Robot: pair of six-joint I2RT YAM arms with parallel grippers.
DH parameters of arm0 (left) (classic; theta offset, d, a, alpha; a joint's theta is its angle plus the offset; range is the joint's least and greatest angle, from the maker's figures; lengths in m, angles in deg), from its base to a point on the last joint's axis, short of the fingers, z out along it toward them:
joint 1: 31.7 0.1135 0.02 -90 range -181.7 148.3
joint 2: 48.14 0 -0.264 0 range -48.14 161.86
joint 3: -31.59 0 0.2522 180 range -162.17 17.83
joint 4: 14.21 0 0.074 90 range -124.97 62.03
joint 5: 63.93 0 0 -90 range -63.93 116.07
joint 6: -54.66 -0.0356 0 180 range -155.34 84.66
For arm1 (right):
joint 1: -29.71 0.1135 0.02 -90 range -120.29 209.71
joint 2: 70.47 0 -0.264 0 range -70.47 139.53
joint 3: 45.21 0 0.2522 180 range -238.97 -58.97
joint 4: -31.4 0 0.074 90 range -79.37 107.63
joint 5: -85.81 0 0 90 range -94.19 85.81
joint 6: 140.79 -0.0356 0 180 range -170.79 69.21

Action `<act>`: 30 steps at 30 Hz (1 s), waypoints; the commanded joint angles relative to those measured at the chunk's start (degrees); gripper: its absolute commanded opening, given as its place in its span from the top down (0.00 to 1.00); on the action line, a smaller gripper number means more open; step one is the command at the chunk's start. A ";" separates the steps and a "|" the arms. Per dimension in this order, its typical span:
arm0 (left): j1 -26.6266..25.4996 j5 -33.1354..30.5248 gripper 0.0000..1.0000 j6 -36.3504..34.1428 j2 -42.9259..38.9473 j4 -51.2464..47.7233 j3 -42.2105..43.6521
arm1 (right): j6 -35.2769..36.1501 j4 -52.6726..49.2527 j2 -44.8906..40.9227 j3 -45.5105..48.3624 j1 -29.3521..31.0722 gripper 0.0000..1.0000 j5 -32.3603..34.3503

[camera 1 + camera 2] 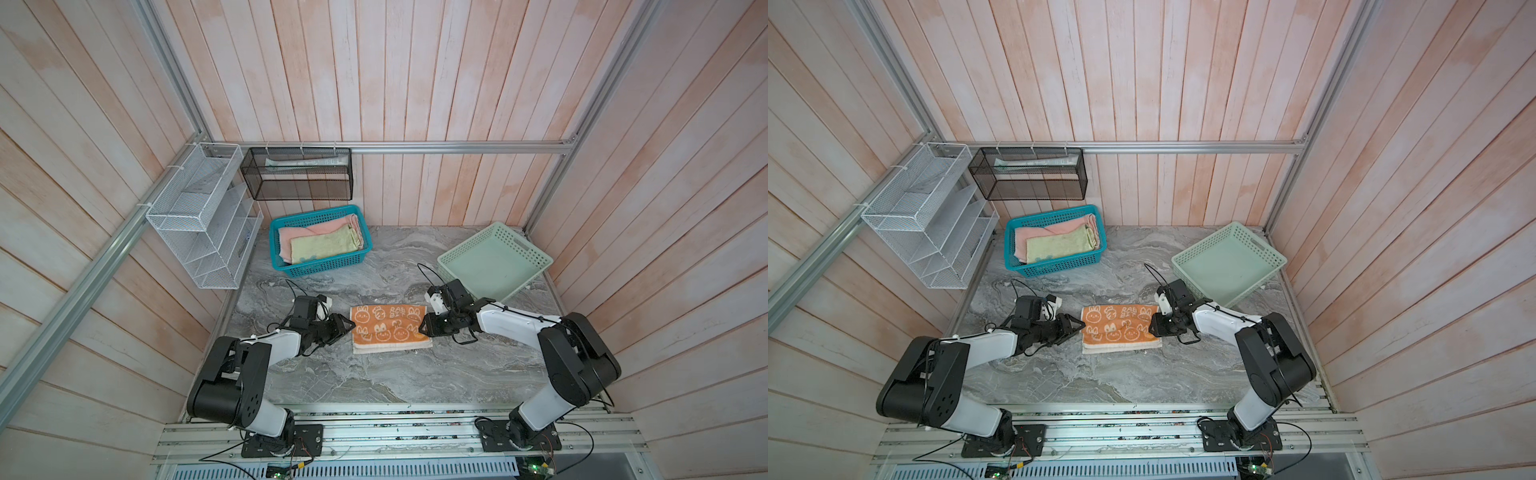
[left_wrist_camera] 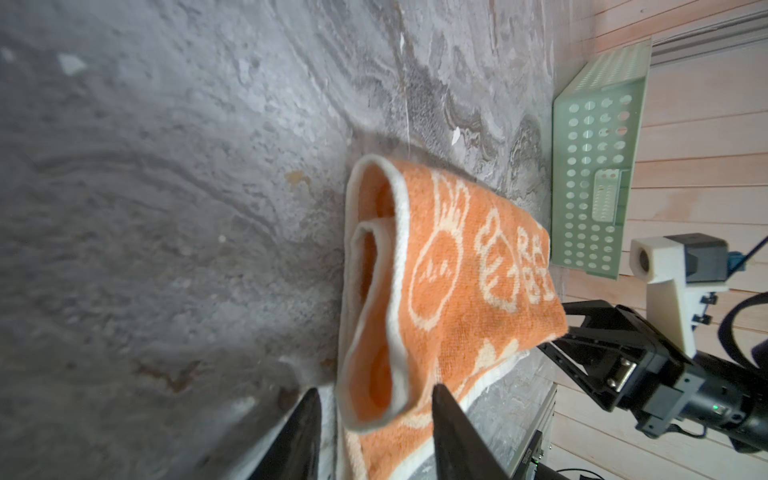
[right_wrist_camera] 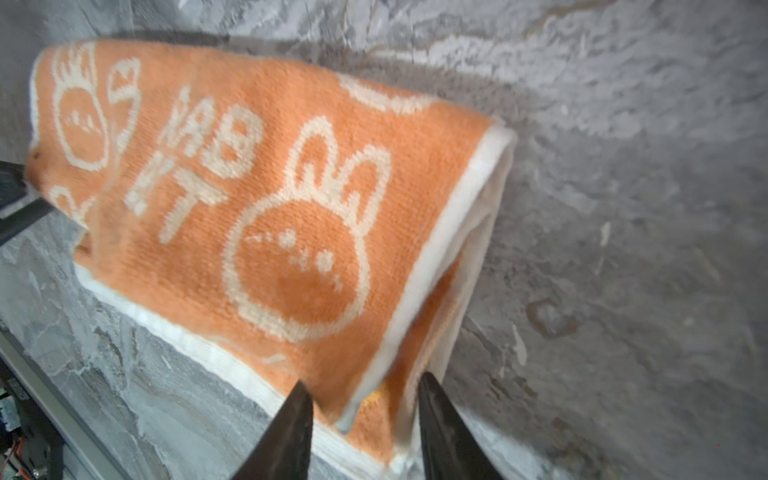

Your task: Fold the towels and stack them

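An orange towel with white rabbits (image 1: pixel 388 328) (image 1: pixel 1120 326) lies folded in the middle of the grey marble table. My left gripper (image 1: pixel 349 326) (image 2: pixel 374 399) is at its left end, open, and the looped fold (image 2: pixel 374 332) sits loosely between the fingers. My right gripper (image 1: pixel 422 326) (image 3: pixel 361 386) is at the right end, also open, straddling the white-bordered edge (image 3: pixel 436 257). A salmon pink towel (image 1: pixel 316 230) and a pale yellow towel (image 1: pixel 322 245) lie folded in the teal basket (image 1: pixel 320 266) at the back left.
A pale green perforated tray (image 1: pixel 453 249) stands empty at the back right, just behind the right arm. A white wire rack (image 1: pixel 199 216) and a black mesh shelf (image 1: pixel 297 174) hang on the wall at the back left. Bare marble lies in front of the orange towel.
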 commanded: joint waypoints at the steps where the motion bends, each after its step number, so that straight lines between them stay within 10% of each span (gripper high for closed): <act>1: -0.09 2.44 0.58 0.40 2.20 3.75 -1.78 | 2.31 -0.77 2.01 -2.06 0.27 0.59 -0.52; 9: -0.30 5.27 0.87 -1.65 5.18 1.93 -4.97 | 4.10 -1.99 1.30 -3.71 0.37 0.83 -0.16; 18: -0.23 4.29 0.92 -2.70 4.05 -0.67 -5.53 | -0.17 -15.09 -1.60 -7.09 0.37 0.56 13.23; 30: -0.27 4.27 0.98 -3.73 4.03 -1.93 -4.50 | -5.64 -3.29 1.87 -3.58 1.68 0.59 -0.06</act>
